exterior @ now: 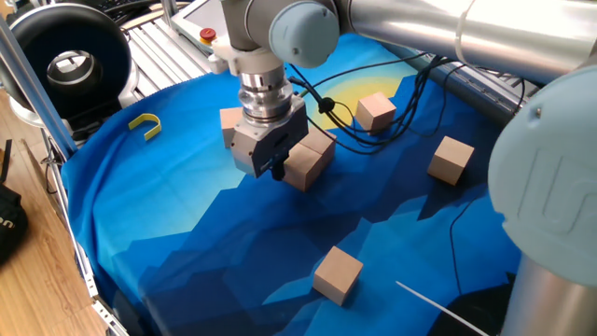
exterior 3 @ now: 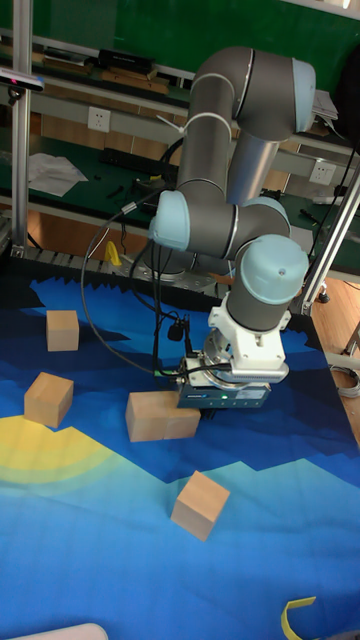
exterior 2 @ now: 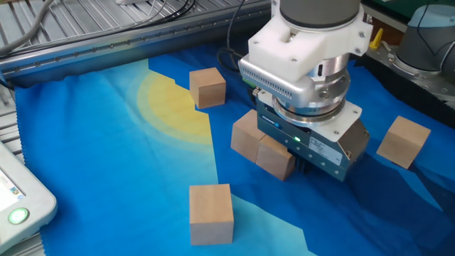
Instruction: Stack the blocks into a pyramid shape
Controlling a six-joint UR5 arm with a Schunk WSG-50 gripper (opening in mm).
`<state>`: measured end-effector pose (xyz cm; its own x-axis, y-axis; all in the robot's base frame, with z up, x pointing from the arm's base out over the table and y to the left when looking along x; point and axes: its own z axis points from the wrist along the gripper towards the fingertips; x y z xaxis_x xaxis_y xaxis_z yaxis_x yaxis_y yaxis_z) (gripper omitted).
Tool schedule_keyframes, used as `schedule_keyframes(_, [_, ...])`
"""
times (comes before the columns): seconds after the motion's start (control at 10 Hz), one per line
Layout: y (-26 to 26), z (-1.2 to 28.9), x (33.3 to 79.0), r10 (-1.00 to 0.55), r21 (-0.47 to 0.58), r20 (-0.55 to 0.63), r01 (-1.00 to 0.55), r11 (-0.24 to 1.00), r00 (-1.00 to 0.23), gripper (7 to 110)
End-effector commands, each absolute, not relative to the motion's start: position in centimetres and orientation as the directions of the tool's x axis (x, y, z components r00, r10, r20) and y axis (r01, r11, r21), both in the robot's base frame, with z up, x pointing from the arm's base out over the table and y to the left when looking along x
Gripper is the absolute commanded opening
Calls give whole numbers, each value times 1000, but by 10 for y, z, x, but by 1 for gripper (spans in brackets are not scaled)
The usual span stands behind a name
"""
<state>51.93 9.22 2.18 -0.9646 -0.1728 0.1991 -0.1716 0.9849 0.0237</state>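
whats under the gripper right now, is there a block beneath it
The gripper sits low beside the pair of touching blocks. Only blue cloth shows on its other sides. Its fingertips are beside the end block with cloth directly beneath, so there is no block there.

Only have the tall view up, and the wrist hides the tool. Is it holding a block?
Observer: No. One fixed view shows the tool low over the cloth with no block in it.
Operator: Where is it relative to the pair?
Observer: At the pair's end, right beside the end block. I cannot tell whether it touches.
Operator: The hook is cut off at my frame edge. Is it near anything?
Observer: The hook lies alone near the cloth's edge, well apart from every block.
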Motion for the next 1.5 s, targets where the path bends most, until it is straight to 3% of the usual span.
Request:
schedule_keyframes(0.0, [88,23,524,-171,12,186,-172,985,-968,7])
schedule_keyframes(1.4, [70,27,557,-200,38,144,-197,980,-969,7])
